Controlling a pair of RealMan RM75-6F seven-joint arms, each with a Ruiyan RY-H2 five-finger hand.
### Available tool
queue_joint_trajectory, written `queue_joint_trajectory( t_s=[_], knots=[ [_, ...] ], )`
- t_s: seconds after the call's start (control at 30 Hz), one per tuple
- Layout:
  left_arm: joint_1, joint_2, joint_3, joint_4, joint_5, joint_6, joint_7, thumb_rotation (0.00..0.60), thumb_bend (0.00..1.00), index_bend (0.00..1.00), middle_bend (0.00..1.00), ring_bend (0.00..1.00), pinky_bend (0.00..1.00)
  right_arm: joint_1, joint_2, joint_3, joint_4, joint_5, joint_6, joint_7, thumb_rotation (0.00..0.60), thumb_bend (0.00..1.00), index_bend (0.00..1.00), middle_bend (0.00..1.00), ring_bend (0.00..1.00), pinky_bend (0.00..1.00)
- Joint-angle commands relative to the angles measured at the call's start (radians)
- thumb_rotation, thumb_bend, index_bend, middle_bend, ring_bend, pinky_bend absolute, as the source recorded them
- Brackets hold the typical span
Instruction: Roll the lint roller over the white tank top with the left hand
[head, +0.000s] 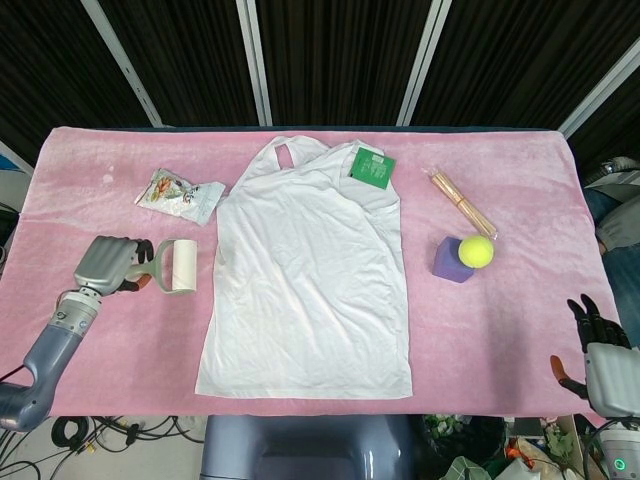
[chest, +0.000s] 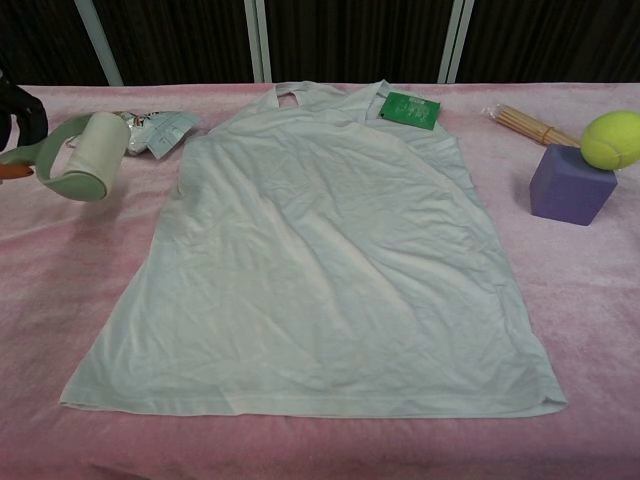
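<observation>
The white tank top (head: 310, 280) (chest: 320, 250) lies flat in the middle of the pink table, neck toward the far edge. My left hand (head: 108, 265) holds the lint roller (head: 178, 267) (chest: 92, 157) by its pale green handle, lifted above the table to the left of the top. Its white roll points toward the garment, apart from it. In the chest view only the dark fingers (chest: 22, 108) show at the left edge. My right hand (head: 598, 345) hovers off the table's near right corner, fingers apart, holding nothing.
A snack packet (head: 180, 195) lies beyond the roller. A green tag (head: 372, 167) sits on the top's shoulder. At the right are a bundle of wooden sticks (head: 462, 203) and a tennis ball (head: 476, 250) on a purple block (head: 452, 262).
</observation>
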Motion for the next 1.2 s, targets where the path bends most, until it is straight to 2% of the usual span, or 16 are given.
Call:
queue_joint_trajectory(
  t_s=[0.03,0.17,0.33,0.53,0.7,0.8,0.93,1.2],
  knots=[
    [-0.028,0.020,-0.014,-0.044,0.036,-0.016,-0.024,0.600,0.47,0.61,0.62,0.51,0.66,0.000,0.000,0.000,-0.001,0.002,0.001,-0.002,0.600,0.29,0.02,0.00,0.17,0.15],
    [-0.074,0.030,-0.033,-0.085,0.046,-0.056,-0.004,0.600,0.47,0.61,0.62,0.51,0.66,-0.001,0.000,0.001,-0.001,0.003,0.002,-0.001,0.600,0.29,0.02,0.00,0.17,0.15],
    [-0.154,0.015,-0.066,-0.112,0.004,-0.129,0.122,0.600,0.47,0.61,0.62,0.51,0.66,-0.001,0.001,0.003,0.000,0.006,0.001,0.003,0.600,0.29,0.02,0.00,0.17,0.15],
    [-0.276,-0.049,-0.086,-0.069,-0.184,-0.250,0.348,0.600,0.47,0.61,0.62,0.51,0.66,-0.001,0.005,0.005,-0.003,0.012,-0.001,0.013,0.600,0.29,0.02,0.00,0.17,0.15],
    [-0.363,-0.138,-0.084,-0.020,-0.409,-0.257,0.527,0.600,0.47,0.61,0.62,0.51,0.66,0.000,0.006,0.008,-0.002,0.017,-0.005,0.017,0.600,0.29,0.02,0.00,0.17,0.15],
    [-0.404,-0.184,-0.064,0.005,-0.524,-0.241,0.612,0.600,0.47,0.61,0.62,0.51,0.66,0.000,0.007,0.009,-0.002,0.021,-0.006,0.020,0.600,0.29,0.02,0.00,0.17,0.15],
    [-0.436,-0.228,-0.038,0.025,-0.636,-0.230,0.673,0.600,0.47,0.61,0.62,0.51,0.66,0.000,0.008,0.010,-0.002,0.024,-0.008,0.023,0.600,0.29,0.02,0.00,0.17,0.15],
    [-0.496,-0.280,-0.006,0.040,-0.789,-0.227,0.748,0.600,0.47,0.61,0.62,0.51,0.66,0.003,0.008,0.012,-0.003,0.029,-0.014,0.025,0.600,0.29,0.02,0.00,0.17,0.15]
  ],
)
